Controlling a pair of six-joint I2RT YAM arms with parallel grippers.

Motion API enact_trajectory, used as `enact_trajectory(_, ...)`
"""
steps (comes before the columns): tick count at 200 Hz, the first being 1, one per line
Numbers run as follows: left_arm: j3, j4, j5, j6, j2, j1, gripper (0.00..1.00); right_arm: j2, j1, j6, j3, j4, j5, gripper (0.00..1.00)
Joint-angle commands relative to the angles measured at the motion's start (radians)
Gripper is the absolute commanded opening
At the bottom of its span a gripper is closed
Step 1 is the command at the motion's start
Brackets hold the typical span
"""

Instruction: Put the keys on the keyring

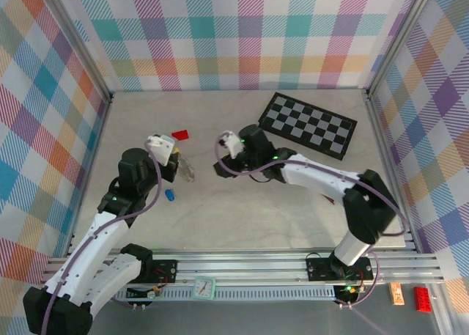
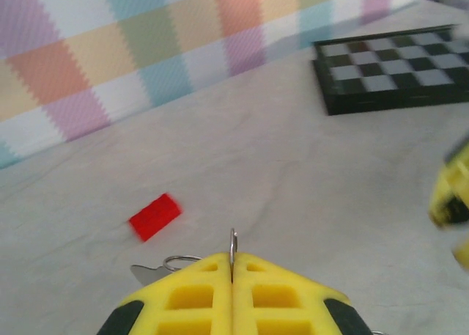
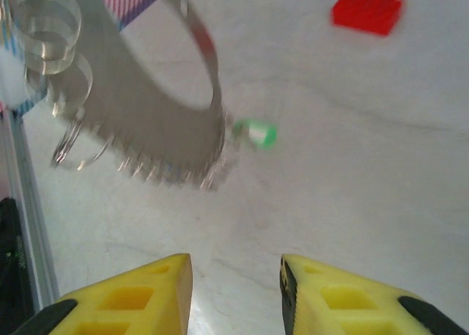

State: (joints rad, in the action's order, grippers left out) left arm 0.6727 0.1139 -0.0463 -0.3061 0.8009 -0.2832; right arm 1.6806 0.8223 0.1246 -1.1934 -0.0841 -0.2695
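The left pincer [image 2: 233,273] is clamped on the thin silvery toothed metal keyring [image 3: 139,141], which looks light, floppy and slippery. The right pincer [image 3: 234,295] stands apart and empty, facing the tiny green-headed key [image 3: 258,133] just beside the ring. The tiny blue-headed key [image 1: 170,194] lies on the pale surface [image 1: 242,210]. The keys are probably best pinched by their heads.

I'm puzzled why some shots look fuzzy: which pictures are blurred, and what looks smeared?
Right wrist view: the keyring is motion-smeared, the green key and red block soft. Left wrist view: the checkerboard is hazy, the left gripper sharp. Top external view: the moving right arm is a little smeared, the table and board crisp, evenly lit.
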Motion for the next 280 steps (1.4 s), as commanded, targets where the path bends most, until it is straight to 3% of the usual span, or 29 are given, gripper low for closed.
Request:
enact_trajectory(1, 0.039, 0.009, 0.062, 0.04, -0.043, 0.078, 0.0, 0.104, 0.064, 0.021, -0.097, -0.077, -0.018, 0.37)
enact_trajectory(54, -0.01, -0.049, 0.14, 0.1, -0.087, 0.26, 0.0, 0.382, 0.163, 0.0, -0.336, -0.098, -0.01, 0.41)
enact_trajectory(102, -0.032, -0.073, 0.149, 0.106, -0.101, 0.285, 0.0, 0.584, 0.228, -0.094, -0.538, -0.095, 0.147, 0.46)
enact_trajectory(190, -0.056, -0.089, 0.164, 0.116, -0.103, 0.286, 0.0, 0.773, 0.267, -0.153, -0.723, -0.07, 0.188, 0.46)
enact_trajectory(238, -0.055, -0.085, 0.154, 0.115, -0.097, 0.286, 0.0, 0.798, 0.273, -0.141, -0.728, -0.059, 0.181, 0.37)
enact_trajectory(280, -0.05, -0.08, 0.142, 0.113, -0.092, 0.286, 0.0, 0.792, 0.273, -0.138, -0.72, -0.072, 0.187, 0.2)
